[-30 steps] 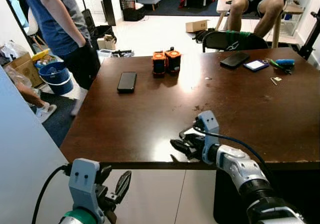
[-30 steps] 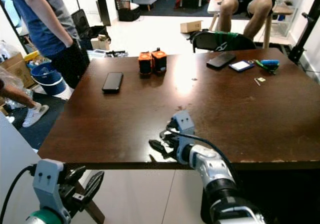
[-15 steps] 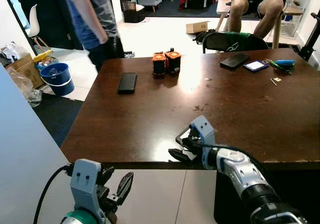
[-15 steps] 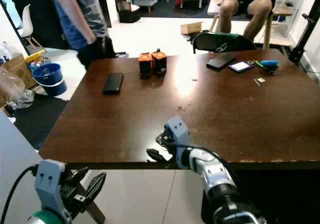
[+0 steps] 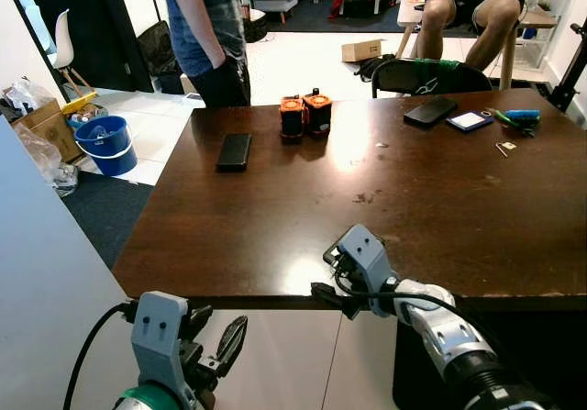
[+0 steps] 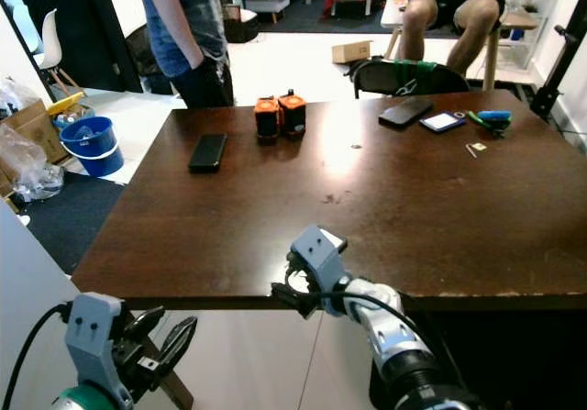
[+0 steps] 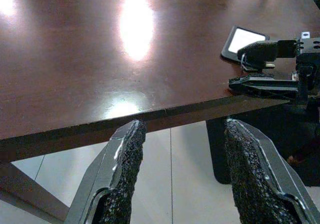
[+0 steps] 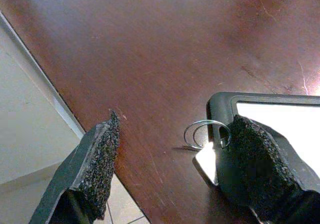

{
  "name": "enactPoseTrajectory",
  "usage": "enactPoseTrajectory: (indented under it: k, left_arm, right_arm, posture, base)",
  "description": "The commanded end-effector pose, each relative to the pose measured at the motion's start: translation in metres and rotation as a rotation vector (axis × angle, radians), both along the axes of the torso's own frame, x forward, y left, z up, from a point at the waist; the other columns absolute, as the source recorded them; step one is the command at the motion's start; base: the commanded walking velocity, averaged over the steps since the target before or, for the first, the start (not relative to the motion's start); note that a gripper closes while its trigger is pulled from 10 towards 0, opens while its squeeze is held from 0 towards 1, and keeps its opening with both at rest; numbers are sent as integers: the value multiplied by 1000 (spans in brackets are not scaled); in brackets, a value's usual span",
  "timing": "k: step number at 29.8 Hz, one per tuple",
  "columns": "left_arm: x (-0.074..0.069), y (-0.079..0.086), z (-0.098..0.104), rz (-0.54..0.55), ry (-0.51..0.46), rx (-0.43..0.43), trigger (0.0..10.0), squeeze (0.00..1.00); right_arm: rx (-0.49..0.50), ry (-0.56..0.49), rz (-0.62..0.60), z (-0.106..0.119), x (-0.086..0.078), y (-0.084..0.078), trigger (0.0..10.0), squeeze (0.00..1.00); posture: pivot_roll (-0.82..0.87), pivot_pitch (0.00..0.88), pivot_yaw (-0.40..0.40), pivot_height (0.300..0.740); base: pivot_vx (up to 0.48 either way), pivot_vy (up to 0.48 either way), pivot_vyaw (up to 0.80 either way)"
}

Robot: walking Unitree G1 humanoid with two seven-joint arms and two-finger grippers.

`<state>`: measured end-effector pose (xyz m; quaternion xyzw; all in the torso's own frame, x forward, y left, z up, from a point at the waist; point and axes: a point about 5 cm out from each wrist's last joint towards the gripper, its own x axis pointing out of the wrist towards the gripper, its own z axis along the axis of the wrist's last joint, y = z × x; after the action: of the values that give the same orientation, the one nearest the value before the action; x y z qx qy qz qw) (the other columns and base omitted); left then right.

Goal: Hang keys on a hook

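Right claw [image 8: 170, 174] slid back to table [image 5: 275, 199] edge — spread beside keys [image 8: 206, 134].

The keys [image 8: 207, 144] lie flat on the brown table, near its front edge. They have a thin silver ring and a flat black tag with a white face. They sit between the open fingers of the right pincer [image 8: 175, 169], close to one finger [image 8: 260, 164].

A lived-in home room used as a work space: a dark wooden bench [image 5: 275, 208] carries phones [image 5: 233, 150] and two orange-and-black battery packs [image 5: 305, 114]. A blue bucket [image 5: 105, 142] and cardboard boxes [image 5: 360, 49] sit on the pale tile floor [image 5: 293, 61], with one person standing [image 5: 211, 25] and another seated [image 5: 472, 6] beyond.
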<state>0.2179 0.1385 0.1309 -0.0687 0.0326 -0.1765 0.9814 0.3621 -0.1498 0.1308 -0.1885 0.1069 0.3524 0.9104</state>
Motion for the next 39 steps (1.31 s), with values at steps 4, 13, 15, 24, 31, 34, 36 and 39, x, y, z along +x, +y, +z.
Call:
enactPoseTrajectory:
  k: [4, 13, 15, 24, 31, 34, 36, 39]
  left_arm:
    - [-4, 1, -3, -6, 18, 8, 10000, 0]
    - [-5, 0, -4, -5, 18, 6, 10000, 0]
    - [-5, 0, -4, -4, 19, 6, 10000, 0]
    - [-5, -1, -4, -3, 20, 5, 10000, 0]
    - [-4, -1, -4, 0, 20, 3, 10000, 0]
    - [-4, -1, -4, 0, 20, 2, 10000, 0]
    - [-4, -1, -4, 2, 19, 3, 10000, 0]
    - [-4, -1, -4, 2, 19, 3, 10000, 0]
  right_arm:
    - [-25, 53, -3, -19, -7, -2, 10000, 0]
    - [-16, 57, 10, -22, -9, 0, 1333, 0]
    - [-15, 58, 10, -22, -9, 1, 39, 0]
    - [-12, 58, 13, -21, -8, 1, 0, 0]
    - [2, 49, 10, -19, -6, 3, 0, 0]
    - [6, 48, 9, -19, -6, 3, 0, 0]
    - [27, 39, 3, -16, -5, 4, 902, 0]
    - [27, 39, 3, -16, -5, 4, 902, 0]
  posture:
    - [-126, 67, 171, 740]
    - [-125, 59, 166, 740]
    - [-123, 62, 164, 740]
    - [-123, 64, 162, 740]
    - [-123, 68, 163, 740]
    - [-123, 68, 163, 740]
    - [-123, 68, 164, 740]
    - [-123, 68, 164, 740]
  base:
    - [0, 0, 0]
    - [0, 0, 0]
    - [0, 0, 0]
    - [0, 0, 0]
    - [0, 0, 0]
    - [0, 0, 0]
    - [0, 0, 0]
    - [0, 0, 0]
